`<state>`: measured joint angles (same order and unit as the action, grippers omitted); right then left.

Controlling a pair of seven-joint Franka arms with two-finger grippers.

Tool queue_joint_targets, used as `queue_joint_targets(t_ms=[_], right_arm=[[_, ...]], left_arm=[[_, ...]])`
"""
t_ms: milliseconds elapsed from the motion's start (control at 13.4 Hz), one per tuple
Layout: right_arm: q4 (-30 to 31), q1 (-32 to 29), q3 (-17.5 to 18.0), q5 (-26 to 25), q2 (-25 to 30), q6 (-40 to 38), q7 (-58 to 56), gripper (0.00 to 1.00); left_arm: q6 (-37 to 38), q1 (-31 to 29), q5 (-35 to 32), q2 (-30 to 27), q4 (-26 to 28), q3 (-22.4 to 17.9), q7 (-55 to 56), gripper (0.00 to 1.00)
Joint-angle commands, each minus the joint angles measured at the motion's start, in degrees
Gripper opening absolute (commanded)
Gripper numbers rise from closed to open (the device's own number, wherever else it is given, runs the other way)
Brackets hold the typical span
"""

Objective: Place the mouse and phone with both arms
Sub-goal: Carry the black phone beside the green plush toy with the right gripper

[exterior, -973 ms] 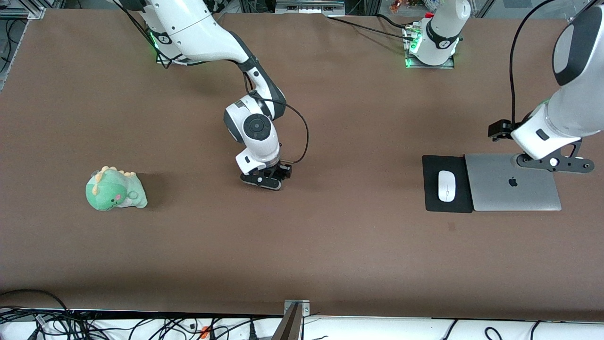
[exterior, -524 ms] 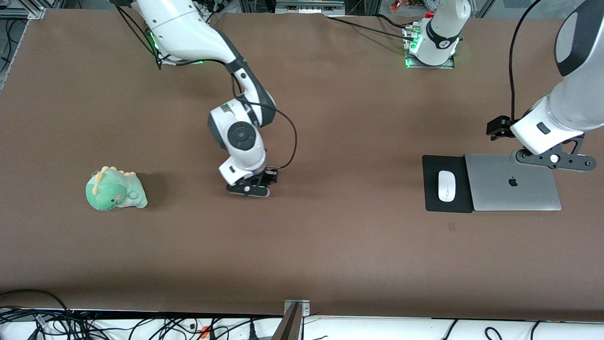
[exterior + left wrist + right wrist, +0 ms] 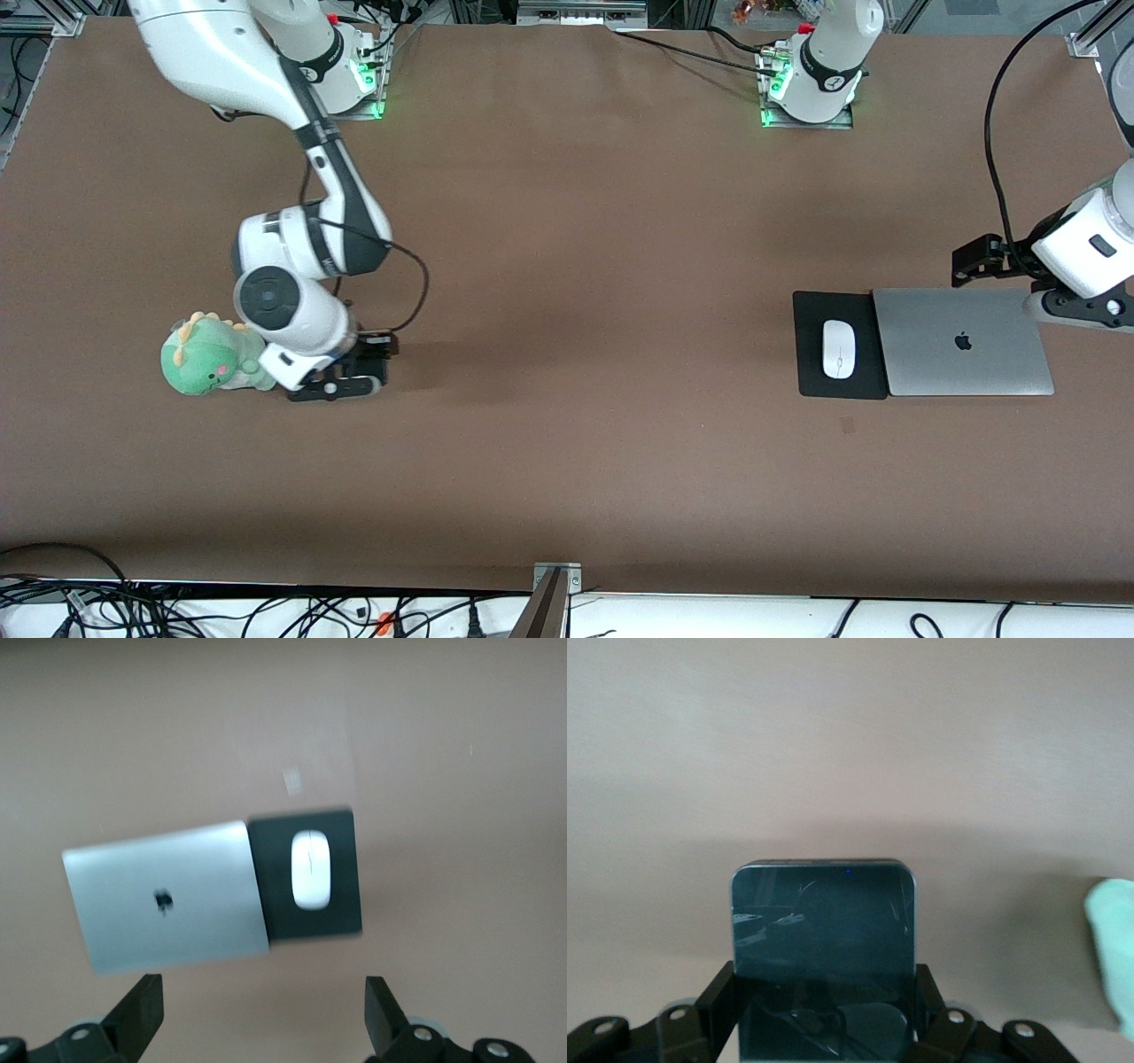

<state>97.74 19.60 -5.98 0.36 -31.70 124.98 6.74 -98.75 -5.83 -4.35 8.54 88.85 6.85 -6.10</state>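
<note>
The white mouse (image 3: pixel 837 348) lies on the black mouse pad (image 3: pixel 811 377) beside the silver laptop; it also shows in the left wrist view (image 3: pixel 310 870). My right gripper (image 3: pixel 341 385) is shut on the black phone (image 3: pixel 824 930), its jaws (image 3: pixel 824 992) clamping the phone's two long edges, low over the table beside a green plush. The phone is hidden in the front view. My left gripper (image 3: pixel 1076 310) is open and empty (image 3: pixel 261 1010), up over the laptop's edge toward the left arm's end of the table.
A green dinosaur plush (image 3: pixel 213 356) sits right beside the right gripper, toward the right arm's end; it shows at the edge of the right wrist view (image 3: pixel 1116 948). The closed silver laptop (image 3: pixel 961 354) touches the mouse pad (image 3: pixel 341 912). Brown tabletop (image 3: pixel 576 399) spreads between them.
The right arm has swung from the table's middle toward the right arm's end, carrying the phone to beside the plush. The left gripper has shifted only a little by the laptop's edge.
</note>
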Motion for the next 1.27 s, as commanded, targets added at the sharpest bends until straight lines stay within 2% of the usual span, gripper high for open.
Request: queue_joint_targets(t_ms=[0, 150, 449, 599, 673, 748, 973, 1197], right_arm=[[7.01, -2.98, 1.23, 0.25, 2.79, 5.34, -2.96, 0.61], [10.18, -3.77, 1.23, 0.25, 2.09, 10.79, -3.14, 0.61], [11.86, -5.18, 1.23, 0.25, -1.34, 16.86, -3.14, 0.64], [13.35, -5.54, 1.23, 0.25, -1.78, 19.59, -3.14, 0.74], [13.53, -5.62, 1.32, 0.25, -1.78, 19.95, -2.87, 0.84], [13.45, -5.62, 1.32, 0.25, -1.43, 19.78, -2.35, 0.99], [11.96, -5.45, 2.02, 0.78, 2.33, 15.15, -1.82, 1.0], [10.72, -5.45, 2.02, 1.48, 10.23, 5.84, -1.29, 1.0]], left_arm=[[-9.96, 1.78, 1.45, -10.11, 13.53, -2.97, 0.29, 1.0], [-9.71, 2.49, 1.81, -12.83, 15.55, -3.07, 0.13, 1.0], [-7.25, 5.39, 1.37, -12.75, 14.07, -2.98, 4.06, 1.0], [-6.02, 7.93, 1.54, -12.93, 13.2, -4.55, 4.17, 1.0], [-5.93, 8.03, 1.54, -12.76, 12.93, -4.65, 3.99, 1.0], [-5.67, 7.77, 1.46, -12.23, 12.84, -4.65, 3.64, 1.0], [-4.79, 7.24, 1.45, -11.79, 12.14, -4.21, 3.99, 1.0], [-4.44, 7.15, 1.72, -11.0, 11.17, -4.12, 3.82, 1.0]])
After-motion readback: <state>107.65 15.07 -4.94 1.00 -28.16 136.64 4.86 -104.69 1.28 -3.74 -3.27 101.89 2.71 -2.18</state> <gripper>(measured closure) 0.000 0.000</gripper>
